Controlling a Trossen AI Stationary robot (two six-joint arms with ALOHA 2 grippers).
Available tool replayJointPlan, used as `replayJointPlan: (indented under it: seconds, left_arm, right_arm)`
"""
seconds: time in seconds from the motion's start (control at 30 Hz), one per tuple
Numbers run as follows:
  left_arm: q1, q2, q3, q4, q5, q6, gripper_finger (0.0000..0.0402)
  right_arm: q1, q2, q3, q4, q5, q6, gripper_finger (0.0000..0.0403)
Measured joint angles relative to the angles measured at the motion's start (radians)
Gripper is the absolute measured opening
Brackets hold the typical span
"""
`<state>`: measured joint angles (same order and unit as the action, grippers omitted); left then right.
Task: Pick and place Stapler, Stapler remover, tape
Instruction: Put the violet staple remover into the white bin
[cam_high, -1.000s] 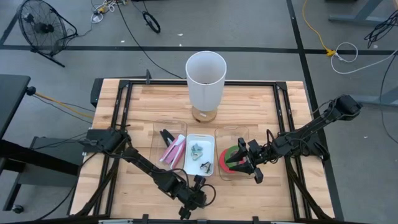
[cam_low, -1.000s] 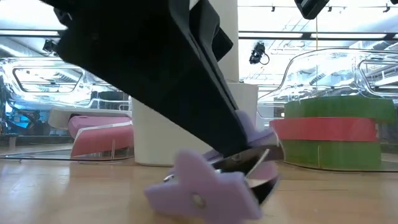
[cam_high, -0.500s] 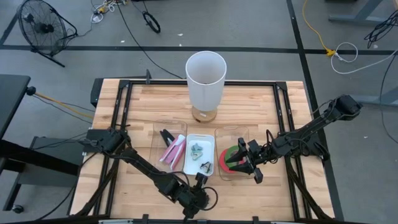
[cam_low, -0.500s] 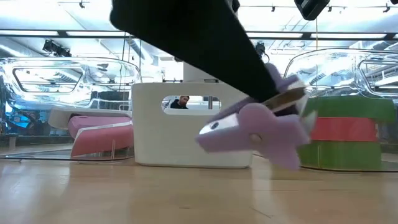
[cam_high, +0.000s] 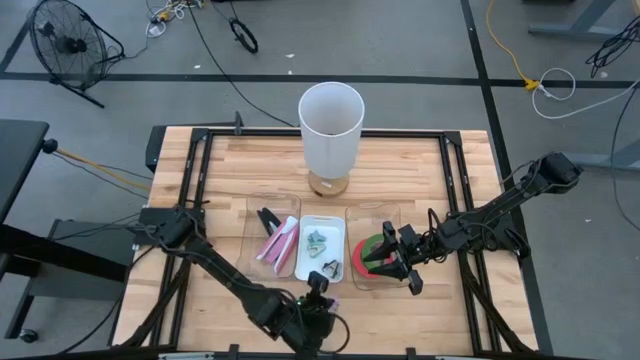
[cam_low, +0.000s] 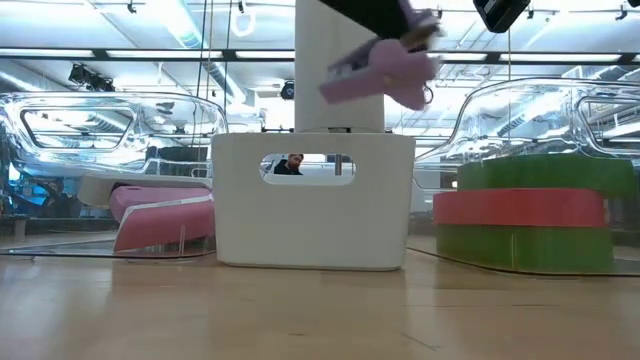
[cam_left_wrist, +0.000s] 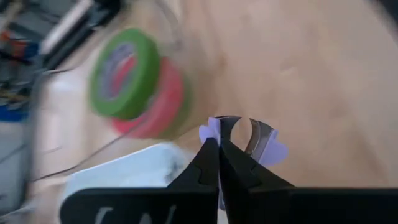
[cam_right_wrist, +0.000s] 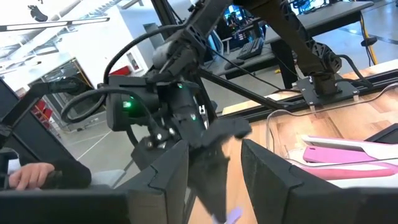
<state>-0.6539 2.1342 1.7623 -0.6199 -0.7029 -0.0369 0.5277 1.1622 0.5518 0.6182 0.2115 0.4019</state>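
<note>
Left gripper (cam_left_wrist: 219, 146) jaws pinch purple staple remover (cam_low: 385, 68), lifted clear of table (cam_high: 230, 180) near front edge. Right gripper (cam_high: 397, 262) jaws spread, beside tape stack (cam_low: 525, 215) in clear tray (cam_high: 355, 215).

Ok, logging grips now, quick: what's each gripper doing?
Left gripper: shut on the purple staple remover.
Right gripper: open, holding nothing.

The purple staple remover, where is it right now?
The purple staple remover is up in the air, pinched in the left gripper. In the low view it hangs above the white bin, left of the stacked tape rolls.
</note>
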Motion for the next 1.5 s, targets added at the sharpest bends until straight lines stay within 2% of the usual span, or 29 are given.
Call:
replayJointPlan:
  seconds: [0.23, 0.53, 0.63, 1.3, 1.5]
  left_arm:
    - [0.015, -0.002, 0.055, -0.194, -0.153, -0.008, 0.0001]
    - [0.102, -0.002, 0.057, -0.507, -0.233, -0.204, 0.0001]
    - [0.138, -0.002, 0.057, -0.565, -0.238, -0.252, 0.0000]
    - [0.284, -0.003, 0.028, -0.502, -0.126, -0.132, 0.0001]
    - [0.309, -0.006, 0.028, -0.472, -0.048, -0.125, 0.0010]
  right_arm:
    - [0.000, 0.000, 0.000, 0.000, 0.002, 0.000, 0.0148]
    - [0.000, 0.000, -0.001, -0.008, 0.001, 0.000, 0.0148]
    - [0.000, 0.000, -0.001, -0.008, 0.001, 0.000, 0.0148]
    - [0.000, 0.000, -0.001, -0.039, 0.003, 0.009, 0.0148]
    - [-0.001, 0.000, -0.001, -0.044, 0.006, 0.011, 0.0148]
